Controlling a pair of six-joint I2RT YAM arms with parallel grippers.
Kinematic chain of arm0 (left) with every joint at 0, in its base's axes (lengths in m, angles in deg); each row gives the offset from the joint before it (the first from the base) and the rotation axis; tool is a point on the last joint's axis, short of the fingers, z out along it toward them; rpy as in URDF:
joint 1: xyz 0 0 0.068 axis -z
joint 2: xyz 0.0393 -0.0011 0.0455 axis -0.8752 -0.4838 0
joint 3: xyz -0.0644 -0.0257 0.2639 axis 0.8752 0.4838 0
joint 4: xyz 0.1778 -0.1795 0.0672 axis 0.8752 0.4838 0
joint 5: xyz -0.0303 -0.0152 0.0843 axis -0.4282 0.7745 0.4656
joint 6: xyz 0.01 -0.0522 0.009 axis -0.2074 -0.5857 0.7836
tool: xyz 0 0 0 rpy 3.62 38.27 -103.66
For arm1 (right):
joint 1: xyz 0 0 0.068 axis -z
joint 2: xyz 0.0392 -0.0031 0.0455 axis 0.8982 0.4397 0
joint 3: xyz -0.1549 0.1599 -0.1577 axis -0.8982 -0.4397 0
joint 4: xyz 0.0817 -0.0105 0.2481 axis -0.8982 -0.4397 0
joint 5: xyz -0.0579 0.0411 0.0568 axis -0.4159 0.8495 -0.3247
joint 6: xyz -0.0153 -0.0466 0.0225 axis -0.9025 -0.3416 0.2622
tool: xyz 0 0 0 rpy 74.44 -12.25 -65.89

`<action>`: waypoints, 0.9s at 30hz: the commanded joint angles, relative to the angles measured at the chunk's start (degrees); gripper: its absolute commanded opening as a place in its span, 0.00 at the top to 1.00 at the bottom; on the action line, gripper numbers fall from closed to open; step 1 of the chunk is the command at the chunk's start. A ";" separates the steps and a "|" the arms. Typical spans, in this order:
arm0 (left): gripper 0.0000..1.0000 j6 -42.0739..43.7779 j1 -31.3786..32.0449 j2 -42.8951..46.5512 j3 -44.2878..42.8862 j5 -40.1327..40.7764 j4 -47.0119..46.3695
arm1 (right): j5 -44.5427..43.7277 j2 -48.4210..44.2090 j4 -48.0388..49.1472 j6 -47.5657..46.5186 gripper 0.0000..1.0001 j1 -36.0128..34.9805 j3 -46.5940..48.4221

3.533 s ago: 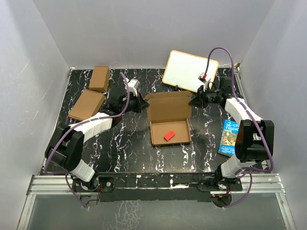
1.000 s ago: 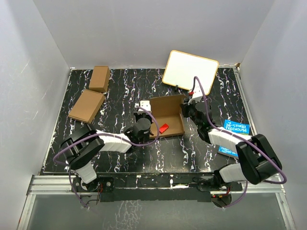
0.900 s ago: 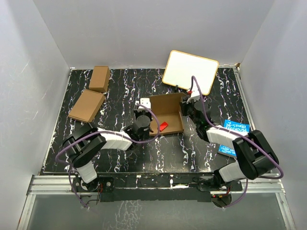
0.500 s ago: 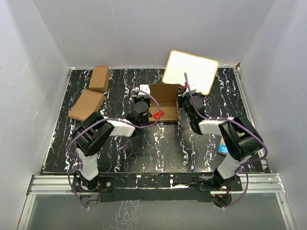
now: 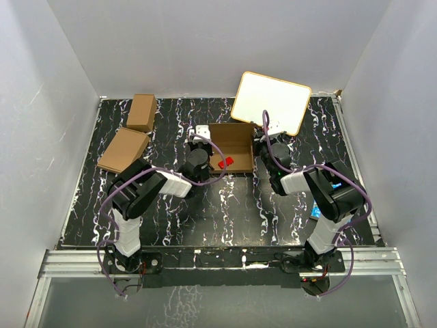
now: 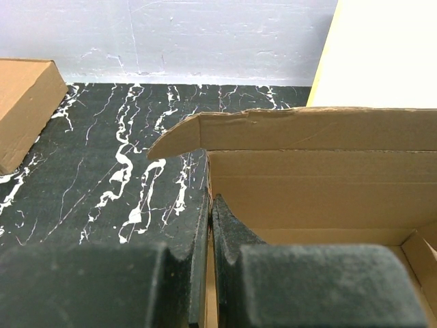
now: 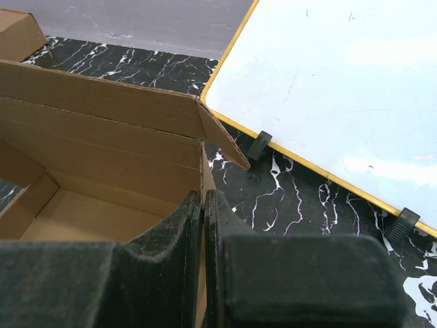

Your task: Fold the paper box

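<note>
The paper box (image 5: 235,145) is a shallow brown cardboard mailer, open, with its lid flap standing at the far side. It lies at the middle back of the table with a small red block (image 5: 225,162) inside. My left gripper (image 5: 203,158) is shut on the left edge of the box's raised lid. My right gripper (image 5: 261,152) is shut on the right edge of the raised lid. The lid's corner tabs (image 6: 179,133) (image 7: 225,140) stick out past each wall.
A white board with a yellow rim (image 5: 270,102) leans just behind the box on black feet (image 7: 259,145). Two brown cartons (image 5: 142,111) (image 5: 123,149) sit at the back left. A blue book (image 5: 326,191) lies at the right, partly hidden by my right arm.
Both grippers have carried the box from the table's middle toward the back, close to the white board. The arms have folded in toward the box.
</note>
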 commanded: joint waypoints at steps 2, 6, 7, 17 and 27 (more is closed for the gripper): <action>1.00 -3.04 1.90 1.83 2.08 -5.30 -1.33 | 7.33 -0.58 8.35 4.38 0.92 -1.42 -1.26; 1.00 -3.46 2.53 1.94 3.44 -4.86 -2.04 | 6.31 -0.77 8.19 4.55 0.92 -1.39 -2.27; 1.00 -3.54 2.66 1.91 3.68 -4.80 -2.05 | 6.05 -1.02 7.89 4.73 0.92 -1.37 -2.45; 1.00 -4.13 3.36 3.21 4.14 -4.82 -0.89 | -1.64 -3.29 0.46 7.63 0.90 -3.55 -1.14; 1.00 -5.00 3.46 5.00 5.55 -6.72 0.79 | -2.89 -5.44 -5.25 9.17 0.89 -5.01 -0.07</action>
